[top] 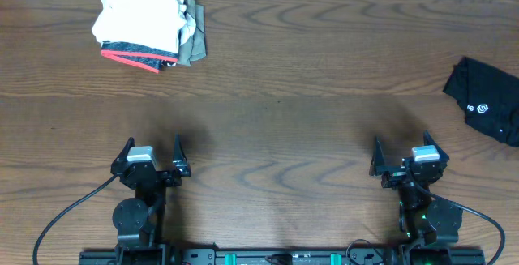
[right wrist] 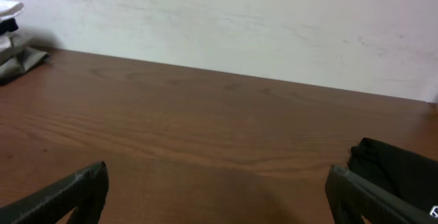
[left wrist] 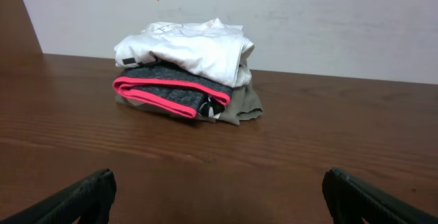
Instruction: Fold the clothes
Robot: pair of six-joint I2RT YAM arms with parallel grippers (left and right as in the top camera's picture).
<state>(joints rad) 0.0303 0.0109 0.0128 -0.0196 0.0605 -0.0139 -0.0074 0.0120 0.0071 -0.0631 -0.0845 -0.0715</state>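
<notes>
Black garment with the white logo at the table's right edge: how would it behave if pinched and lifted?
The crumpled black fabric garment lies in soft folds, so it would probably hang limp and unfold. It looks thin and small, so likely light. Pushed across the brown wooden table, it would probably bunch up rather than slide whole.

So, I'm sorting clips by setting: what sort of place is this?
Probably a robot lab bench: a wood-grain table against a plain white wall, a left arm and right arm fixed at its near edge, plus a stack of folded clothes and a black garment.
</notes>
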